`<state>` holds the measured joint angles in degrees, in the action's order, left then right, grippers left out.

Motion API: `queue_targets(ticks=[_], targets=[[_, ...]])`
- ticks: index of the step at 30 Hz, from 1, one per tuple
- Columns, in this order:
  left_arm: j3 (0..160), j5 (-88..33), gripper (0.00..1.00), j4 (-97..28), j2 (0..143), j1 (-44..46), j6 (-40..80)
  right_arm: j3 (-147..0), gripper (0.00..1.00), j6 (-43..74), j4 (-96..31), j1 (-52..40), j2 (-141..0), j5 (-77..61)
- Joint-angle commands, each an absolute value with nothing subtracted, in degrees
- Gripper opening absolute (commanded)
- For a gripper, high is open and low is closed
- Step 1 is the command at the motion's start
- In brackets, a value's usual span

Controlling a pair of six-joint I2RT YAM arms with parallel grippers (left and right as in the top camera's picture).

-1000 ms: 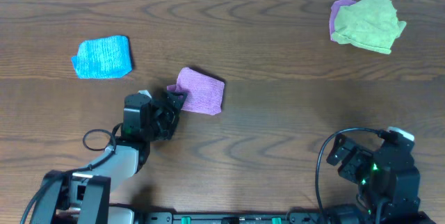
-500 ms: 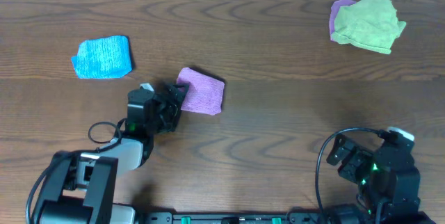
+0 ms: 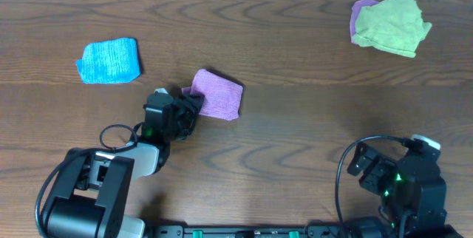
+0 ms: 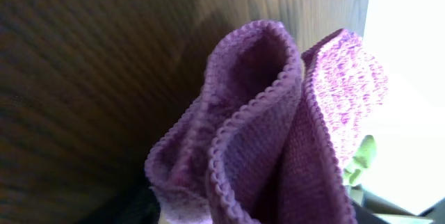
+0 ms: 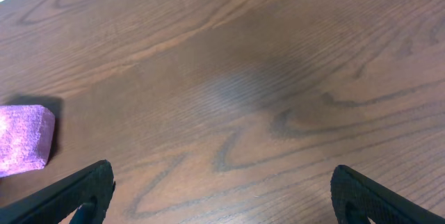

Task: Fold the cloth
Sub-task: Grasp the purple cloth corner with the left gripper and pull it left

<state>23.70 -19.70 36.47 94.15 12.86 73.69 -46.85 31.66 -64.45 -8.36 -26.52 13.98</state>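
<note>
The cloth [image 3: 220, 95] is purple-magenta terry, lying in a small folded bundle left of the table's middle. My left gripper [image 3: 191, 105] is at its left edge, touching it. In the left wrist view the cloth [image 4: 278, 133] fills the lower middle of the frame with bunched, looped layers right at the jaws. It hides the fingers, so their state does not show. My right gripper [image 5: 221, 195] hovers high over bare wood at the front right, open with nothing between its fingers [image 5: 76, 193]. The cloth [image 5: 24, 140] shows far off at the left of that view.
A light blue ribbed cloth [image 3: 109, 60] lies at the back left. A lime-green cloth [image 3: 392, 24] sits at the back right on top of another purple piece [image 3: 362, 9]. The right arm [image 3: 403, 182] rests at the front right edge.
My left gripper has pushed forward to the cloth's left edge. The cloth has shifted slightly right and away. The right arm has not moved.
</note>
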Motion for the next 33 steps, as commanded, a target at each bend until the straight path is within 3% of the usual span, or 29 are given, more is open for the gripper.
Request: queue_targets(ticks=[1, 11, 14, 19, 24, 33], targets=[[22.5, -16.0, 0.55, 35.0, 96.6, 12.8, 72.6, -46.7, 0.99, 32.5, -64.3, -7.9, -26.4, 14.7], [22.5, -16.8, 0.39, 39.2, 102.1, 12.8, 71.9, -46.7, 0.99, 32.5, -64.3, -7.9, -26.4, 14.7], [22.5, -16.8, 0.2, 41.5, 103.7, 12.8, 72.0, -46.7, 0.99, 32.5, -64.3, -7.9, -26.4, 14.7], [22.7, -17.3, 0.06, 43.0, 104.4, 12.8, 71.7, -46.7, 0.99, 32.5, -64.3, -7.9, -26.4, 14.7], [23.7, -22.3, 0.06, 50.5, 104.3, 12.8, 66.0, -46.7, 0.99, 32.5, -64.3, -7.9, -26.4, 14.7], [30.3, -30.3, 0.06, 50.8, 100.4, 12.5, 62.8, -46.7, 0.99, 32.5, -64.3, -7.9, -26.4, 14.7]])
